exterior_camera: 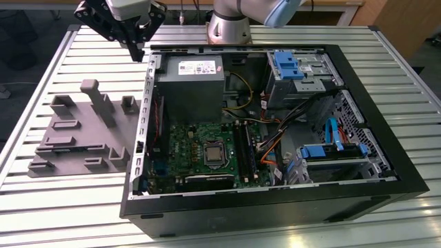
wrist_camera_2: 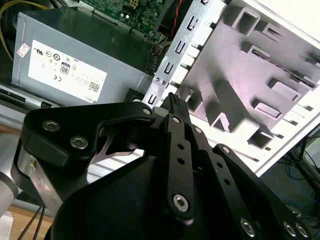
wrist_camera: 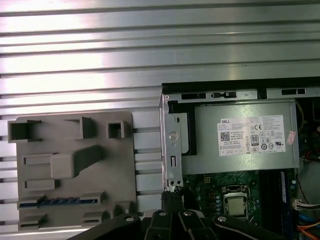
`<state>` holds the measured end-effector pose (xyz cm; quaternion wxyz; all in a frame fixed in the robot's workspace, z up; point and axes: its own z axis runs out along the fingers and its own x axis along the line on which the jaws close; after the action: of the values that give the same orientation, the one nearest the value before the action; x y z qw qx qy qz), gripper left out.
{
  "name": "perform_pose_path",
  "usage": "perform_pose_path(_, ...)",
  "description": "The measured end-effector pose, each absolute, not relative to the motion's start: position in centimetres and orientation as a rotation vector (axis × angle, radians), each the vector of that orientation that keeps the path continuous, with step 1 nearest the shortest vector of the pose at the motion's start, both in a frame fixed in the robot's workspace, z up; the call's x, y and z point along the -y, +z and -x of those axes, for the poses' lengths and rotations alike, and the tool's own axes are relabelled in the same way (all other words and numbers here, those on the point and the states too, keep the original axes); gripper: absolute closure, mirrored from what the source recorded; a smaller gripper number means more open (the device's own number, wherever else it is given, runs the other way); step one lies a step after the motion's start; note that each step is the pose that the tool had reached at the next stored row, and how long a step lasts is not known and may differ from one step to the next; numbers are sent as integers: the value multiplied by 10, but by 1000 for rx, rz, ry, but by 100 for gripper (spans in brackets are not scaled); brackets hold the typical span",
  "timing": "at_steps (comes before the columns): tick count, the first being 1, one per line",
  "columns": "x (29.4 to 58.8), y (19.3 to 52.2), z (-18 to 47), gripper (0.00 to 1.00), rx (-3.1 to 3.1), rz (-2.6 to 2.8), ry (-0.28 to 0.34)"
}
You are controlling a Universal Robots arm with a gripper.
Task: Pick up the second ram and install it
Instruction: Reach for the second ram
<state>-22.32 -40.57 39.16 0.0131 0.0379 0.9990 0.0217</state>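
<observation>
**Claw empty at the case corner, stick lying in its fixture pocket**

I found the black claw [exterior_camera: 140, 53] high toward the exterior view's left, hanging over the rear corner of the open black computer case [exterior_camera: 276, 209]. It sat between the case's grey metal power supply box [exterior_camera: 189, 85] and the grey moulded parts fixture [exterior_camera: 76, 129] on the slatted metal tabletop [exterior_camera: 62, 217]. Its fingers were clenched together, with nothing that I could see between them.

The second ram [wrist_camera: 59, 201] appeared to be the thin bluish strip lying edge-up in a long pocket of that fixture, well apart from the claw.

My worries were these:
- The stick sat low between close pocket walls, so I judged that fingers set slightly off line could land on grey plastic instead of the board, or lift it tilted.
- The fixture's upright posts and the case's thin metal side wall stood near the claw, so a careless sweep might have clipped either.
- A tilted stick would then have met the long black memory slots [exterior_camera: 245, 150] of the green motherboard [exterior_camera: 196, 150] crooked and jammed.

The first wrist view gave me the bluish strip in its pocket, which I could not make out in the exterior view. The exterior view best showed the slots and the loose cables beside them. The second wrist view showed the fingertips [wrist_camera_2: 175, 102] meeting, close up.
</observation>
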Motion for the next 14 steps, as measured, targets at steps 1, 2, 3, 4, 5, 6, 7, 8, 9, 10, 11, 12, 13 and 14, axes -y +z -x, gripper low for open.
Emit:
perform_pose_path(1, 406, 392, 224, 87, -3112, -118, 68)
perform_pose_path(2, 406, 392, 225, 87, -3113, -118, 68)
perform_pose_path(3, 406, 392, 226, 87, -3112, -118, 68)
perform_pose_path(4, 406, 392, 226, 87, -3112, -118, 68)
perform_pose_path(5, 406, 392, 227, 87, -3112, -118, 68)
perform_pose_path(6, 406, 392, 228, 87, -3113, -118, 68)
perform_pose_path(7, 406, 391, 228, 87, -3112, -118, 68)
perform_pose_path(8, 406, 391, 229, 87, -3112, -118, 68)
perform_pose_path(9, 406, 391, 229, 87, -3112, -118, 68)
perform_pose_path(10, 406, 391, 230, 87, -3112, -118, 68)
perform_pose_path(11, 406, 391, 230, 87, -3112, -118, 68)
perform_pose_path(12, 406, 391, 231, 87, -3113, -118, 68)
perform_pose_path(13, 406, 391, 231, 87, -3112, -118, 68)
perform_pose_path(14, 406, 391, 232, 87, -3112, -118, 68)
